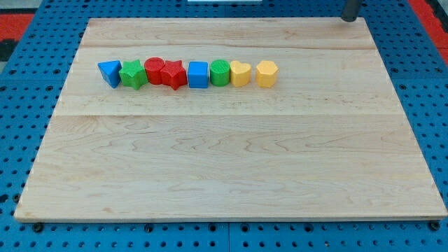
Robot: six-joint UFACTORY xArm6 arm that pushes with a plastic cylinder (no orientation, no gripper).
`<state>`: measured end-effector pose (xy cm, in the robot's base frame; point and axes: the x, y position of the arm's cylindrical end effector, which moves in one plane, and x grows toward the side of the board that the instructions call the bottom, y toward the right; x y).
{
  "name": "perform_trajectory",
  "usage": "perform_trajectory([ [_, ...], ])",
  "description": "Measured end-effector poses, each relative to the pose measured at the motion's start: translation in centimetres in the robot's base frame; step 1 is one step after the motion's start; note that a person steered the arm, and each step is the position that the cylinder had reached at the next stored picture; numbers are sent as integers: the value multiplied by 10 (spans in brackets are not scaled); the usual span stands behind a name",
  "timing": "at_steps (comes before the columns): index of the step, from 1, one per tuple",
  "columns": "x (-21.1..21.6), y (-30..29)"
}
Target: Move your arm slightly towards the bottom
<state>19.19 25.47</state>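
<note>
Several blocks stand in a row across the upper part of the wooden board (pixel 231 161). From the view's left: a blue triangle (pixel 109 72), a green star-like block (pixel 132 74), a red cylinder (pixel 154 69), a red star (pixel 173 74), a blue cube (pixel 198 74), a green cylinder-like block (pixel 220 72), a yellow heart-like block (pixel 240 73) and a yellow hexagon (pixel 266 73). My tip (pixel 349 19) is at the view's top right, at the board's far edge, well away from all the blocks.
The board lies on a blue perforated base (pixel 21 105) that surrounds it. A red and black area (pixel 28 14) shows at the view's top left and top right corners.
</note>
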Motion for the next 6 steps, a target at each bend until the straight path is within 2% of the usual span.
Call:
perform_trajectory([
  [3,3,8],
  [6,88,9],
])
